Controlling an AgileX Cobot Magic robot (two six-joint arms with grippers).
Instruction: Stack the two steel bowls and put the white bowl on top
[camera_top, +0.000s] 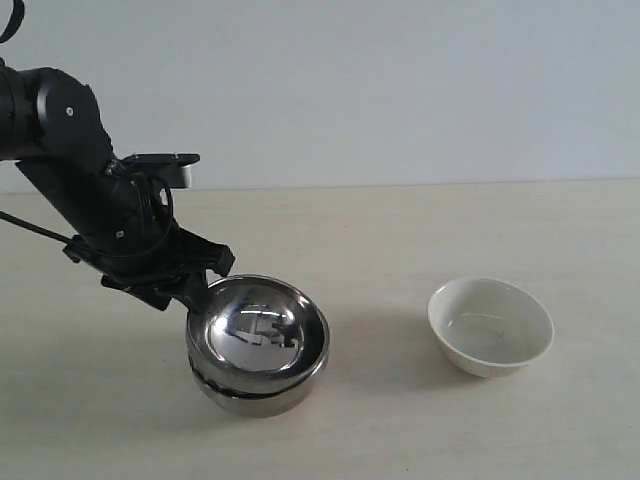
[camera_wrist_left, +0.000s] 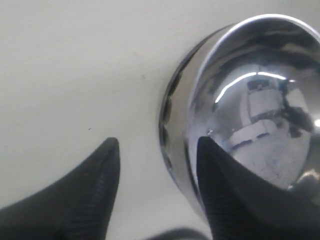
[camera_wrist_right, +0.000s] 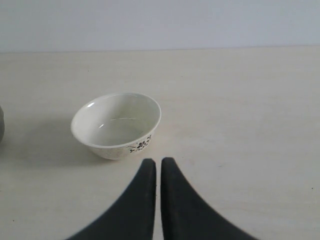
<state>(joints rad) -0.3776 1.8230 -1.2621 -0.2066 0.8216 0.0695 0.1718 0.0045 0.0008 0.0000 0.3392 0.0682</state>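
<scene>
Rim of stacked steel bowls (camera_wrist_left: 260, 100) sits between left end effector (camera_wrist_left: 158, 142) jaws.

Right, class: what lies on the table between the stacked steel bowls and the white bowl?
Nothing. In the exterior view, the stretch of table between the stacked steel bowls and the white bowl is bare.

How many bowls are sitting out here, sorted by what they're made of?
Shiny round steel bowls: 2 (upper steel bowl nested in the lower steel bowl)
Glossy cream-white round bowl: 1
Total: 3 bowls
</scene>
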